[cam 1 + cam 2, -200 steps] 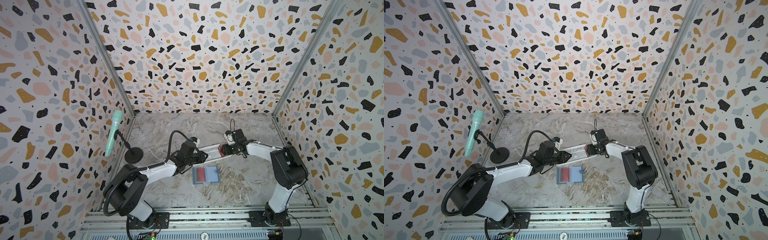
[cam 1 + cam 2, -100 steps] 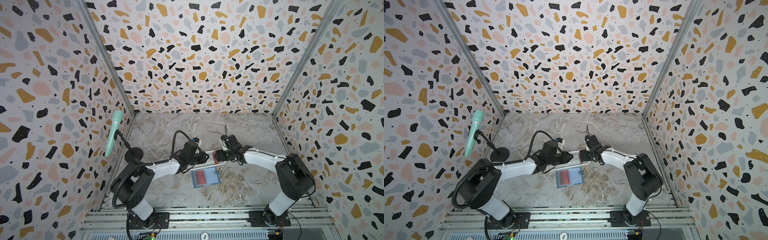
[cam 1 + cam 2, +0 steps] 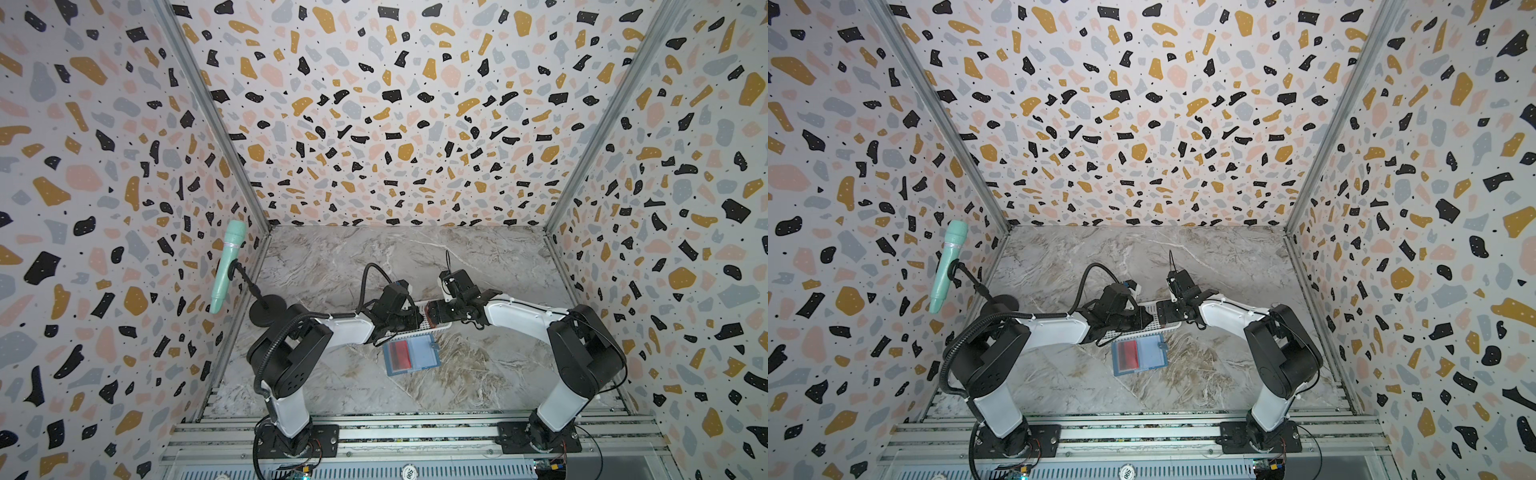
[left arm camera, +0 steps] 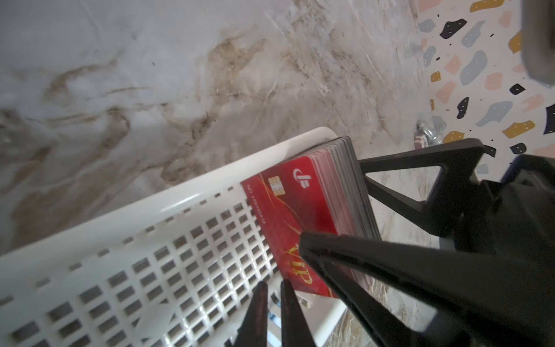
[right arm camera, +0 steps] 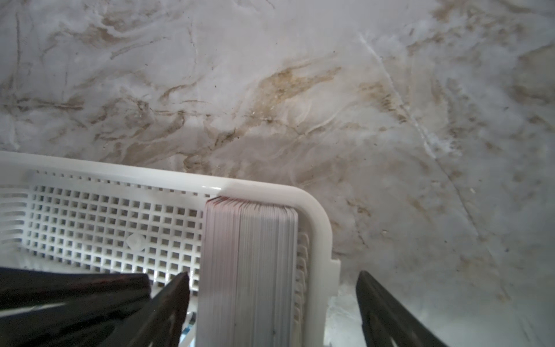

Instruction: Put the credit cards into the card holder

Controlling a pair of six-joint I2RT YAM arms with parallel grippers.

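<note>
The credit cards [image 5: 249,264] stand on edge as one thick stack, packed against the end wall of a white perforated basket [image 5: 150,175]. The front card [image 4: 285,216] is red, with a chip and gold "VIP" lettering. In both top views the basket lies on the marbled surface [image 3: 478,257] between the two arms, and the stack fills the end toward the right arm.

The right end effector [image 5: 273,275] is spread wide and straddles that end. One finger is inside the basket, just beside the face of the stack, and the other is outside the basket's end wall, apart from it. It grips nothing.

The left end effector [image 4: 274,285] hangs over the basket floor, near the red face of the front card. Its two fingers are drawn almost together, with only a thin slit between them, and nothing shows in that slit.

The card holder [image 3: 411,353] lies opened flat on the surface, just in front of the basket and nearer the arm bases — blue-grey, with its snap tab at the right-hand edge. One red card [image 3: 400,353] sits in its left half behind a clear sleeve; the right half shows only blue-grey.

A mint-green microphone [image 3: 226,266] on a black stand is at the left edge of the surface — well apart from the basket.
</note>
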